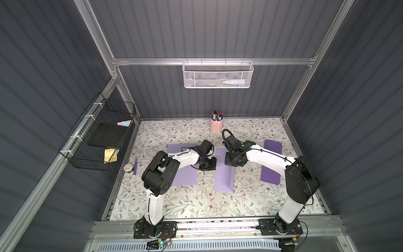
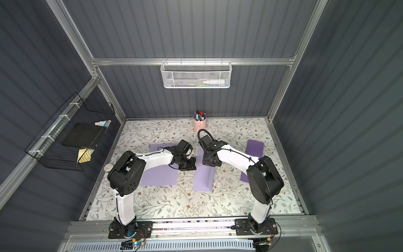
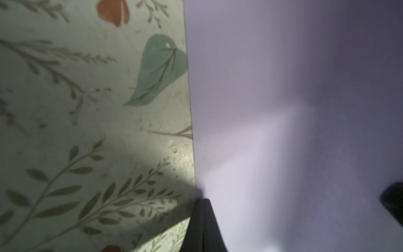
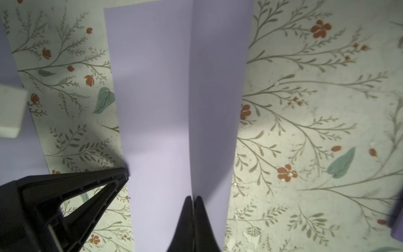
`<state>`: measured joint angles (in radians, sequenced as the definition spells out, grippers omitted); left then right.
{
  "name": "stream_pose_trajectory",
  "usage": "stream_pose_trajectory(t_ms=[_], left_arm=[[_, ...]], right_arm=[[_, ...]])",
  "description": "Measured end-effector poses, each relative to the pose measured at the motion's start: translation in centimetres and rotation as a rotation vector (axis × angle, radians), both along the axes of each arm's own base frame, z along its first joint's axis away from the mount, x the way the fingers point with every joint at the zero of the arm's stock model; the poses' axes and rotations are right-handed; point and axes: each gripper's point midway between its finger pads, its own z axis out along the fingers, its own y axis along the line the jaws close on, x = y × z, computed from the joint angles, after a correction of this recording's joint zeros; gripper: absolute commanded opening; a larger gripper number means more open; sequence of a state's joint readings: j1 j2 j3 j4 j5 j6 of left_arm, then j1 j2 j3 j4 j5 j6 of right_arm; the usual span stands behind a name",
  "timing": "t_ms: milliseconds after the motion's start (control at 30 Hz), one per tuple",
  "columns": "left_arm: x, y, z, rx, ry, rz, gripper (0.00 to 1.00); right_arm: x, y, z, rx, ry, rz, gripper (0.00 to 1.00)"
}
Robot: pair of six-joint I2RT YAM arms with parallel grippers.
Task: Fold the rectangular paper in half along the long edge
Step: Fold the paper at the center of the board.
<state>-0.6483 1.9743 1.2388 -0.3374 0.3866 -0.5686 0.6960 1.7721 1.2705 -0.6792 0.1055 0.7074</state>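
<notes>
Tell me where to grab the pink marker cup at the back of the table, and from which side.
Grip the pink cup across its round wall, below the rim, coming level from the front. It stands upright; markers fill its mouth and stick up, so a top-down grasp looks blocked, and the back wall sits close behind.

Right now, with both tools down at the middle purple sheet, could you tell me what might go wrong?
1. The left tool sits right at the edge of the folded paper. A small slip could put it on the table and let the layers shift.
2. The right tool is shut on the free edge of the sheet's right part, still bringing it over to the left, so the fold does not look flat and may spring open if released.
</notes>
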Motion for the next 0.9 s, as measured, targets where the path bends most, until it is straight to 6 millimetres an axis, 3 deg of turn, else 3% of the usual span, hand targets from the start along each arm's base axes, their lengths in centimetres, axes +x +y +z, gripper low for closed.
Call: stream_pose_trajectory(t_ms=[467,900], left_arm=[[0.0,0.0,0.0,0.000,0.000,0.000,0.00],[0.0,0.0,0.0,0.000,0.000,0.000,0.00]], right_arm=[[0.3,4.8,-1.8,0.172,0.009,0.045,0.00],[0.5,6.5,-2.3,0.284,0.012,0.050,0.00]])
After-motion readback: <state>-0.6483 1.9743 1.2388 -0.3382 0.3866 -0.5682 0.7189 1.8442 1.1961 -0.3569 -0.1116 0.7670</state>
